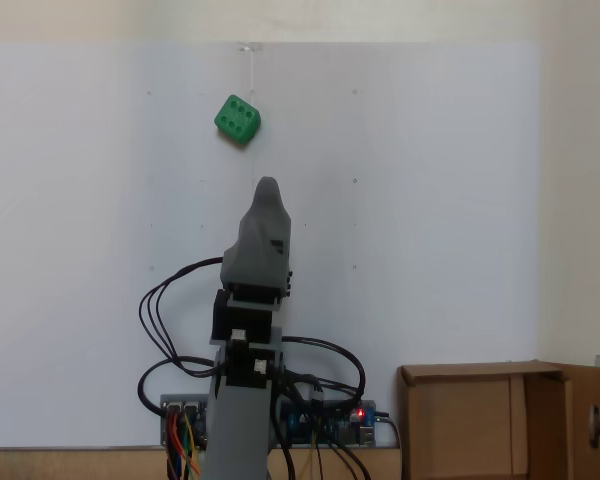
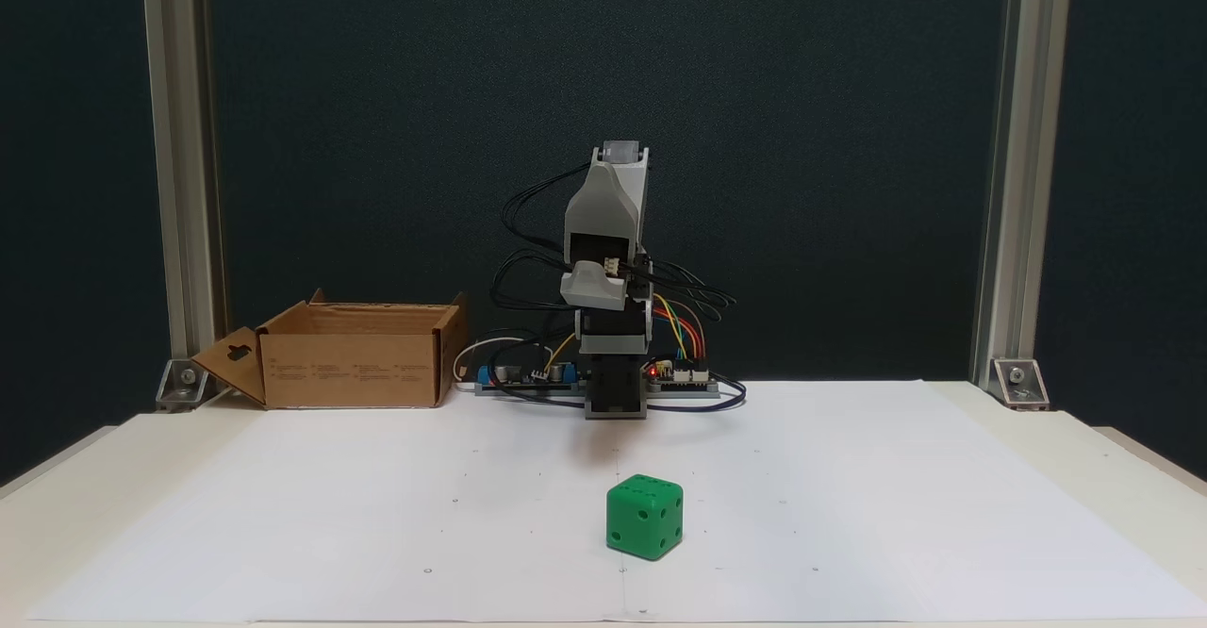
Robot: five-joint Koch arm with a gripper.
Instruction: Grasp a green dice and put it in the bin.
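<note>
The green dice (image 1: 238,119) (image 2: 645,517) rests on the white paper, out in the open in front of the arm. The arm is folded up over its base, and its grey gripper (image 1: 268,185) (image 2: 594,290) points toward the dice from well short of it and above the table. The jaws are partly open with nothing between them. The bin (image 1: 480,372) (image 2: 349,364), a brown cardboard box with an open flap, stands beside the arm's base, far from the dice.
Circuit boards and looping cables (image 2: 679,378) lie around the arm's base (image 2: 615,402). Metal frame posts (image 2: 184,185) stand at the back corners of the table. White paper (image 2: 896,515) covers the surface around the dice.
</note>
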